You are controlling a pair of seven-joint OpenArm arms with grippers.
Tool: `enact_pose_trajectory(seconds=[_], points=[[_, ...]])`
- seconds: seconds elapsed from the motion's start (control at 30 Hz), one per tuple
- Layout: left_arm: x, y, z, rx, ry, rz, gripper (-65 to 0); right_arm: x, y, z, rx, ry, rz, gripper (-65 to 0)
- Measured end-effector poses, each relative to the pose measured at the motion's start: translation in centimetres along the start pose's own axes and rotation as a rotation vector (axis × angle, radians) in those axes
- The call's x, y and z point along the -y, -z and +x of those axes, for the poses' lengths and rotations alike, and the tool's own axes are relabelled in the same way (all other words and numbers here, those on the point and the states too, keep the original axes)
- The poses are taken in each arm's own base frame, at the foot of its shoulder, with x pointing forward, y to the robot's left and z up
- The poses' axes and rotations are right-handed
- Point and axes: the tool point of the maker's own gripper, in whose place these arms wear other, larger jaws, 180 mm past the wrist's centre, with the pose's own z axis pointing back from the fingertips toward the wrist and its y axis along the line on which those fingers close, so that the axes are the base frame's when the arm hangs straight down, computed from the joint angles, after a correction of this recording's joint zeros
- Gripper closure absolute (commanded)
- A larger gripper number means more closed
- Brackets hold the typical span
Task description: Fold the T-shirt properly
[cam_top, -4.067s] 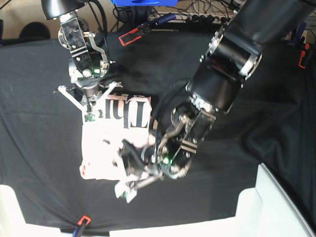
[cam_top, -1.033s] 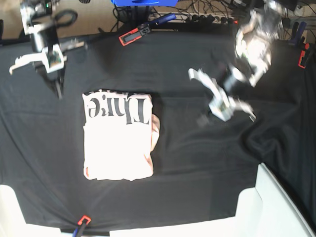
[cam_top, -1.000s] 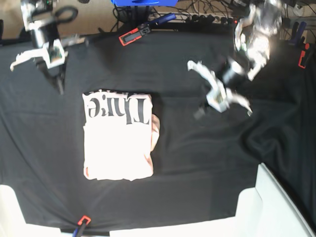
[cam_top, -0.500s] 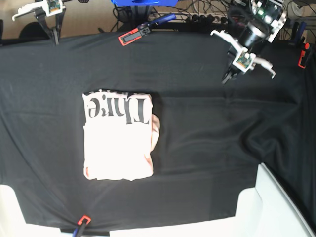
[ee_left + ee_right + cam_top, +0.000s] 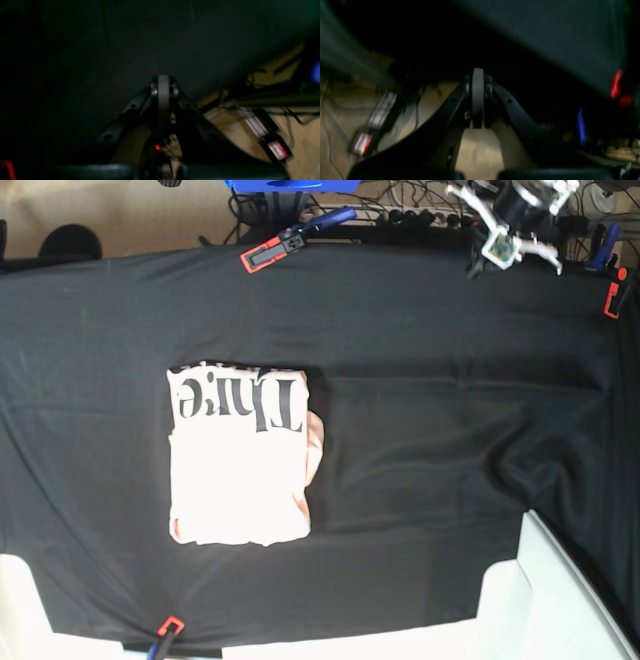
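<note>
The pale pink T-shirt [image 5: 240, 470] lies folded into a neat rectangle on the black table cover [image 5: 420, 430], left of centre, with black lettering along its far edge. A small lump of cloth sticks out at its right side. My left gripper [image 5: 480, 260] hangs at the table's far right edge, well away from the shirt; in the left wrist view it [image 5: 163, 78] is shut and holds nothing. My right gripper [image 5: 478, 71] is out of the base view; its wrist view shows it shut and empty over the table's edge and the floor.
Red clamps [image 5: 262, 255] [image 5: 612, 298] [image 5: 168, 625] pin the cover at the far, right and near edges. A white bin [image 5: 560, 600] stands at the near right corner. Another white object [image 5: 20, 610] sits at the near left. Cables and a power strip [image 5: 272, 147] lie on the floor beyond.
Both arms pulled back from the shirt toward the far side. The right one left the base view at the top left; the left one withdrew to the top right. The shirt stayed still.
</note>
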Motion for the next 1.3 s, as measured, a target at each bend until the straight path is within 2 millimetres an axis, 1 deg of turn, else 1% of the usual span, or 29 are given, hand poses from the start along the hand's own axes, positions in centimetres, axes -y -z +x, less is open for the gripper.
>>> enact_pose_trajectory(seconds=[0.07, 0.1, 0.17, 0.23, 0.3, 0.33, 0.43, 0.5, 0.57, 0.63, 0.7, 0.73, 0.77, 0.8, 0.87, 0.93, 1.0, 1.03, 1.1, 1.13, 1.2, 1.3], points=[[1.3, -1.2, -2.5, -0.074, -0.023, -0.021, 0.0, -1.2, -0.5, -1.6, -0.050, 0.010, 0.012, 0.0], [2.3, -1.8, -4.0, -0.111, -0.041, -0.032, 0.0, -2.4, -0.8, -2.3, -0.073, 0.018, 0.036, 0.0], [4.6, -2.7, -6.9, -0.192, -0.079, -0.063, 0.0, -5.6, -1.2, -3.9, -0.120, 0.033, 0.111, 0.0], [6.9, -3.2, -9.5, -0.259, -0.114, -0.103, 0.0, -8.8, -0.8, -5.2, -0.160, 0.039, 0.193, 0.0], [9.0, -3.5, -12.5, -0.343, -0.141, -0.134, 0.0, -10.9, 0.1, -5.7, -0.163, 0.029, 0.244, 0.0], [9.8, -3.8, -13.9, -0.389, -0.151, -0.146, 0.0, -11.6, 0.5, -6.4, -0.186, 0.025, 0.260, 0.0], [11.4, -3.8, -17.6, -0.498, -0.186, -0.154, 0.0, -13.2, 2.1, -7.6, -0.231, 0.021, 0.278, 0.0], [12.5, -3.1, -20.0, -0.585, -0.219, -0.151, 0.0, -13.8, 3.5, -8.7, -0.284, 0.012, 0.288, 0.0], [13.9, -2.2, -22.0, -0.686, -0.247, -0.168, 0.0, -13.7, 5.3, -9.7, -0.331, -0.006, 0.292, 0.0], [14.9, -1.1, -22.7, -0.759, -0.257, -0.190, 0.0, -12.8, 7.8, -10.6, -0.402, -0.039, 0.286, 0.0], [15.3, 0.0, -22.5, -0.795, -0.283, -0.192, 0.0, -11.5, 9.6, -11.8, -0.518, -0.065, 0.273, 0.0], [15.4, 0.8, -22.0, -0.793, -0.292, -0.190, 0.0, -10.9, 10.8, -11.7, -0.543, -0.062, 0.265, 0.0], [15.3, 1.7, -21.4, -0.771, -0.295, -0.186, 0.0, -10.9, 11.6, -11.3, -0.544, -0.045, 0.278, 0.0], [15.0, 2.5, -20.9, -0.756, -0.296, -0.182, 0.0, -11.4, 11.8, -11.5, -0.587, -0.017, 0.313, 0.0], [14.9, 3.2, -20.4, -0.746, -0.299, -0.177, 0.0, -12.6, 11.4, -11.9, -0.655, 0.013, 0.373, 0.0], [15.3, 3.5, -20.1, -0.744, -0.302, -0.181, 0.0, -12.9, 10.8, -12.3, -0.683, 0.018, 0.389, 0.0], [16.5, 3.9, -19.5, -0.735, -0.314, -0.197, 0.0, -12.2, 10.5, -12.9, -0.686, 0.011, 0.385, 0.0], [17.3, 4.1, -19.1, -0.727, -0.321, -0.206, 0.0, -11.5, 10.6, -13.1, -0.675, 0.005, 0.374, 0.0], [18.3, 4.6, -18.3, -0.710, -0.338, -0.228, 0.0, -10.4, 10.6, -13.5, -0.665, -0.005, 0.360, 0.0], [18.4, 4.9, -18.1, -0.705, -0.340, -0.232, 0.0, -10.0, 10.5, -13.7, -0.662, -0.011, 0.350, 0.0], [17.6, 5.4, -17.8, -0.688, -0.332, -0.218, 0.0, -10.3, 10.2, -13.7, -0.662, -0.004, 0.357, 0.0], [16.2, 5.4, -18.2, -0.692, -0.314, -0.190, 0.0, -11.4, 9.7, -13.5, -0.661, 0.009, 0.377, 0.0]])
